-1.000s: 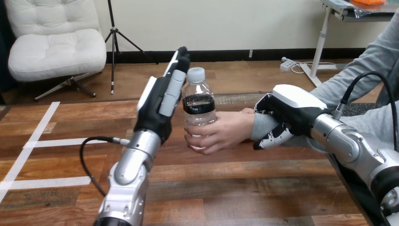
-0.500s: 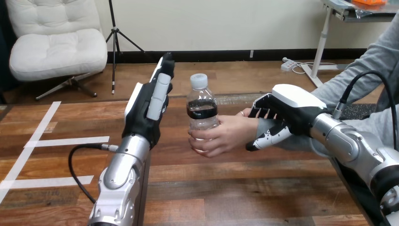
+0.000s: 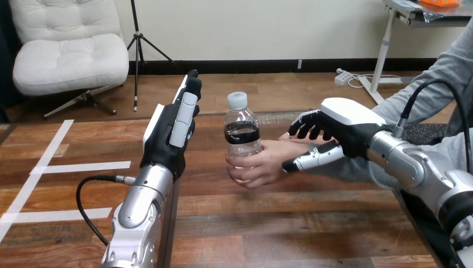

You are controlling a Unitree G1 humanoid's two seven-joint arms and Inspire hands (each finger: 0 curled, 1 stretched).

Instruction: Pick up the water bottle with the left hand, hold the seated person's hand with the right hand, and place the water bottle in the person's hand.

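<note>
Water bottle (image 3: 241, 134) in the person's hand (image 3: 259, 164), one robot hand at either side, over a wooden table (image 3: 279, 223).
Left: left hand (image 3: 167, 131), raised upright, fingers straight, holding nothing, beside the bottle and clear of it. Centre: bottle upright, white cap, dark label band, gripped round its lower half by the person's hand, above the table. Right: right hand (image 3: 346, 125) at the person's wrist, fingers loosely bent over its far side, thumb straight along its near side, not clasped.

Wooden plank table (image 3: 251, 223); white tape strips (image 3: 78, 166) flat on left part: one long, two short meeting it.
</note>
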